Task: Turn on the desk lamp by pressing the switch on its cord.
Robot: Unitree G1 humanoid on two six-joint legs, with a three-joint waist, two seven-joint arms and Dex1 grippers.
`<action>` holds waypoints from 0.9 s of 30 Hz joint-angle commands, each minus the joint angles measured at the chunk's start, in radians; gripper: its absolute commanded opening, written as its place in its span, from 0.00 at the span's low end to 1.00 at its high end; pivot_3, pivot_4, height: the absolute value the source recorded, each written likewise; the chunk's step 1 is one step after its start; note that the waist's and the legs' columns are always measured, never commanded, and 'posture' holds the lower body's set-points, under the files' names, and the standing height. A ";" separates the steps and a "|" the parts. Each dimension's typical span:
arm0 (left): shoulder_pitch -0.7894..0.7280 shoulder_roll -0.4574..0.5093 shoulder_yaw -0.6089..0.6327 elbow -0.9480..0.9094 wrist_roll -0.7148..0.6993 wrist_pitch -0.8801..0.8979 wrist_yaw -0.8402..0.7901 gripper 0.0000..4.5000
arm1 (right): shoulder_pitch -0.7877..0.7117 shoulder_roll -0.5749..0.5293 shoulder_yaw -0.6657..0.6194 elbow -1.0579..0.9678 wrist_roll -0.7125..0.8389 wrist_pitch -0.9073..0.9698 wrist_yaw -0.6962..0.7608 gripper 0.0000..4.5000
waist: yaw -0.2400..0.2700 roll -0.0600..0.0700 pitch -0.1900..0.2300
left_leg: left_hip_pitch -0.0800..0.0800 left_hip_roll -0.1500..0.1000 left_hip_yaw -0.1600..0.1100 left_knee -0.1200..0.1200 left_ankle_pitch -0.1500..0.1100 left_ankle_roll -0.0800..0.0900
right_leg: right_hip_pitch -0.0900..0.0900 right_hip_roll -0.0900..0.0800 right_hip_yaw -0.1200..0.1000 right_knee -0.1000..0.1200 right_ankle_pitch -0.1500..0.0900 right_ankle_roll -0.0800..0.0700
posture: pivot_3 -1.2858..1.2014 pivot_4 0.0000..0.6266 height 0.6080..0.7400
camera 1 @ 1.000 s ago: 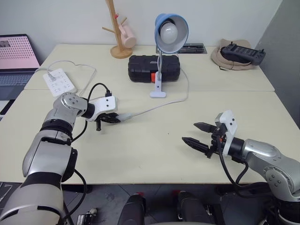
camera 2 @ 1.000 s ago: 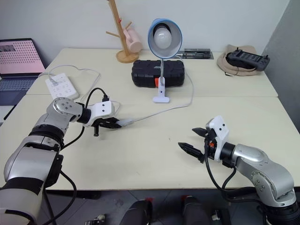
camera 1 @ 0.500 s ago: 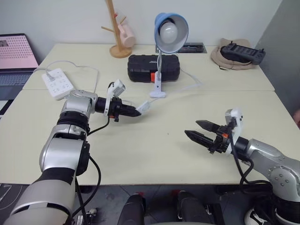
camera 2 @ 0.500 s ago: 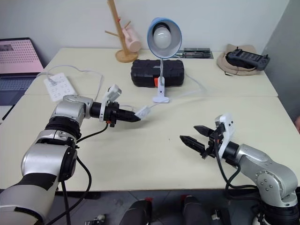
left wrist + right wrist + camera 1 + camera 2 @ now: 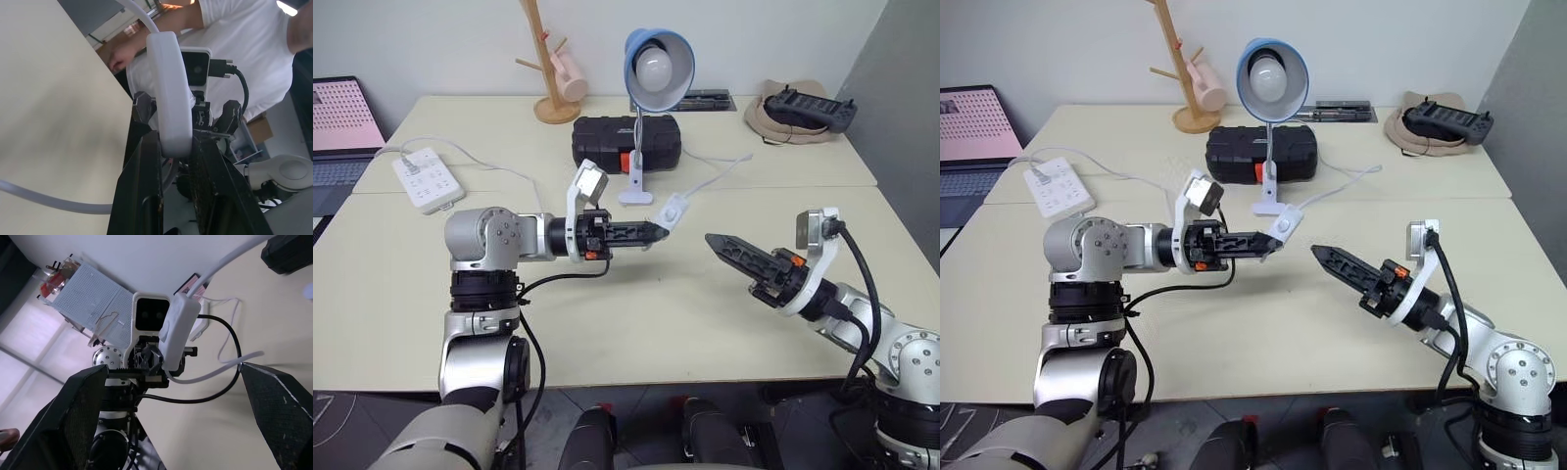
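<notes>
The left pincer (image 5: 651, 233) is clenched on the switch (image 5: 672, 211), a small flat white block held above the middle of the worktop (image 5: 626, 313). The thin white cord (image 5: 715, 174) runs from it toward the far edge, where the desk lamp (image 5: 651, 69) stands unlit, its blue shade around a white bulb. The switch's rocker face is hard to make out. The right pincer (image 5: 729, 250) is released, holding nothing, pointing at the switch.

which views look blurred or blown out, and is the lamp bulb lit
Left wrist view: the tabletop is smeared, while the switch between the left gripper fingers stays sharp. Right wrist view: bright window glare washes out one corner. Left eye view: even light, soft shadows, the desk lamp bulb looks unlit.
</notes>
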 commanded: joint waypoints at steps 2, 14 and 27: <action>0.004 -0.013 0.027 -0.056 -0.092 0.025 0.059 0.09 | -0.059 -0.024 0.045 -0.003 0.050 -0.017 -0.005 1.00 | 0.001 0.000 0.000 | 0.000 0.000 0.000 0.000 0.000 0.000 | 0.000 0.000 0.000 0.000 0.000 0.000 | 0.52 0.24 1.00; 0.034 -0.011 0.017 -0.080 -0.227 0.025 0.157 0.09 | -0.142 -0.032 0.125 0.052 0.027 -0.020 0.021 1.00 | 0.006 0.000 0.000 | 0.000 -0.001 0.001 0.000 0.000 0.000 | 0.000 0.000 0.000 -0.001 0.000 0.000 | 0.52 0.24 1.00; 0.065 -0.011 0.011 -0.095 -0.296 0.001 0.220 0.09 | -0.156 -0.046 0.146 0.072 0.003 0.000 0.061 0.79 | 0.008 0.000 0.000 | -0.001 -0.006 0.000 0.000 0.000 0.000 | -0.001 -0.001 0.001 -0.001 0.000 0.000 | 0.52 0.24 1.00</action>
